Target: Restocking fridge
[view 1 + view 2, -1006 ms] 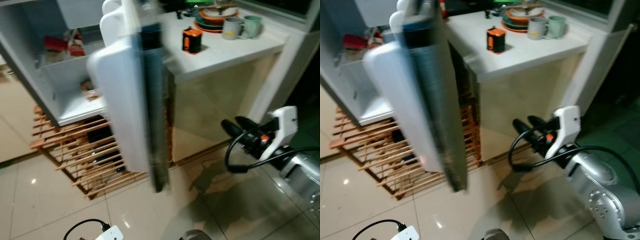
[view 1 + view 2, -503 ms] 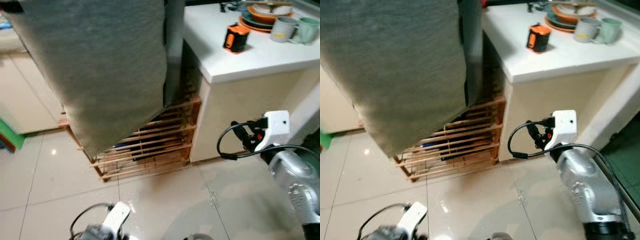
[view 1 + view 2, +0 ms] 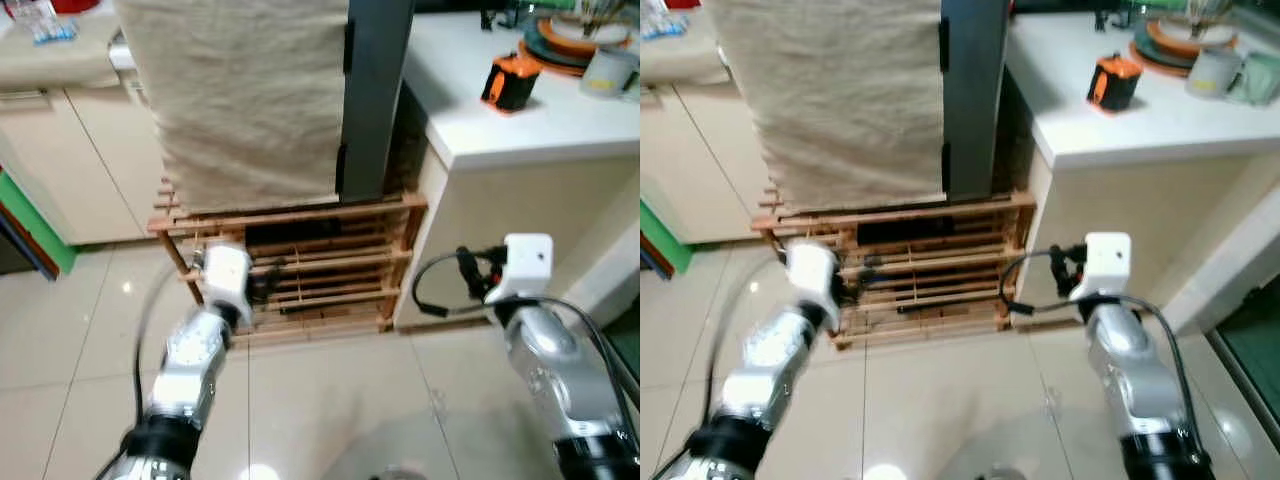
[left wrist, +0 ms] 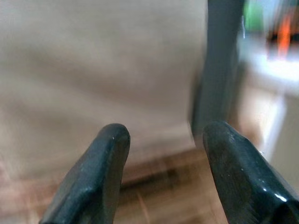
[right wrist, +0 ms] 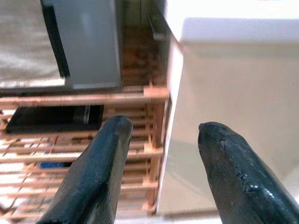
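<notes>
Since half a second ago my left arm has come up into view, and its left gripper now hovers with fingers parted and empty in front of the wooden slatted rack. My right gripper, also spread and holding nothing, sits near the rack's right end beside the white counter. Beyond, the fridge stands on the rack with a beige cloth draped over its front; an orange tape measure and stacked dishes rest on the counter.

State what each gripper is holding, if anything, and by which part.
Nothing is held. The left gripper and the right gripper are both open with nothing between their fingers, held out toward the wooden rack under the fridge.
</notes>
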Robot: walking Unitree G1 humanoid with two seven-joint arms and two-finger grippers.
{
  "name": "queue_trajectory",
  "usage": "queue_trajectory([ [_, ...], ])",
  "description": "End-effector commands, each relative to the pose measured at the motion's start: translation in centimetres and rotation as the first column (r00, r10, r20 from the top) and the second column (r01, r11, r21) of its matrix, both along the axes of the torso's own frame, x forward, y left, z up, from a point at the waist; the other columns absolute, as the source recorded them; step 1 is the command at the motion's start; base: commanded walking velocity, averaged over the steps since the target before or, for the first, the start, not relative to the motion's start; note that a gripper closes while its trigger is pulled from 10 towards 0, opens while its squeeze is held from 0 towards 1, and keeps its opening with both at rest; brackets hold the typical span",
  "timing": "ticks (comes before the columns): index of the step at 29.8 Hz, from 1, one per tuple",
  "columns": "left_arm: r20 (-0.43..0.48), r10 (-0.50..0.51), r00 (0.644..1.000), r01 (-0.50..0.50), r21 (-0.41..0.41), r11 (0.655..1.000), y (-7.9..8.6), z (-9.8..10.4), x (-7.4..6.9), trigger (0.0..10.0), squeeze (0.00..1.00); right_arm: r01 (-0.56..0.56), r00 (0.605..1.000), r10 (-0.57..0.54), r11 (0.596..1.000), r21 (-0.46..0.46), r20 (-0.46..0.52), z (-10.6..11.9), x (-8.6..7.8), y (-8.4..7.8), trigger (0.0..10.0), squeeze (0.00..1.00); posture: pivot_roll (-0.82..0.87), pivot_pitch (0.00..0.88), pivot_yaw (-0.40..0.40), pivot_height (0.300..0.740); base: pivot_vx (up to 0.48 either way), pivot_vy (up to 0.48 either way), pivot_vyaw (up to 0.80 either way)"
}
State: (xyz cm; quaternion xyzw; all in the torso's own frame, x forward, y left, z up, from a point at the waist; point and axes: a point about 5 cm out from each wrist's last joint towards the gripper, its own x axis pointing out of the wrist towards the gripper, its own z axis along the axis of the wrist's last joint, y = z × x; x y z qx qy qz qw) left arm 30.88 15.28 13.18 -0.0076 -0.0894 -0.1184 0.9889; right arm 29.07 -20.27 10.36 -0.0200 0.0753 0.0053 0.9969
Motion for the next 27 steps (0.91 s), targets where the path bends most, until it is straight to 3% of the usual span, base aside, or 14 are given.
queue_trajectory([
  [1,-0.056,0.094,0.994,-0.096,-0.036,0.995,0.9,-1.0,-0.4,10.0,0.00,0.051,0.999,-0.051,0.999,-0.020,0.014,-0.5,-0.1,0.0,10.0,0.00,-0.08,0.000,0.000,0.740,0.000,0.000,0.00],
  [2,-0.074,0.142,0.987,-0.144,-0.034,0.989,1.4,-1.4,-0.3,10.0,0.83,0.098,0.994,-0.099,0.995,0.014,0.041,-0.6,-0.4,-0.1,10.0,1.00,-0.07,0.000,-0.002,0.740,0.000,0.000,0.00],
  [3,-0.074,0.142,0.987,-0.144,-0.034,0.989,1.4,-1.4,-0.3,10.0,0.83,0.098,0.994,-0.099,0.995,0.014,0.041,-0.6,-0.4,-0.1,10.0,1.00,-0.07,0.000,-0.002,0.740,0.000,0.000,0.00],
  [4,-0.091,0.160,0.983,-0.163,-0.026,0.986,1.6,-1.6,-0.5,10.0,1.00,0.122,0.990,-0.124,0.992,0.039,0.061,-0.6,-0.6,-0.2,10.0,1.00,-0.07,0.000,-0.002,0.740,0.000,0.000,0.00],
  [6,-0.082,0.162,0.983,-0.165,-0.021,0.986,1.7,-0.7,-0.6,10.0,1.00,0.154,0.986,-0.157,0.987,0.045,0.061,-0.7,-0.7,-0.2,10.0,1.00,-0.07,0.000,-0.003,0.740,0.000,0.000,0.00],
  [9,-0.079,0.178,0.981,-0.173,0.058,0.983,1.8,0.3,-0.5,10.0,1.00,0.141,0.982,-0.136,0.990,-0.027,0.130,0.1,-0.4,0.1,10.0,1.00,-0.10,0.000,0.008,0.740,0.000,0.000,0.00],
  [22,-0.088,0.196,0.977,-0.193,0.043,0.980,1.1,1.5,1.7,10.0,1.00,0.168,0.964,-0.163,0.986,-0.009,0.209,1.2,0.8,-0.7,10.0,1.00,-0.12,0.000,0.013,0.740,0.000,0.000,0.00],
  [27,-0.117,0.175,0.977,-0.173,0.027,0.984,0.5,1.2,2.3,10.0,1.00,0.194,0.962,-0.182,0.980,-0.042,0.205,1.3,1.0,-1.4,10.0,1.00,-0.14,0.000,0.012,0.740,0.000,0.480,-0.28],
])
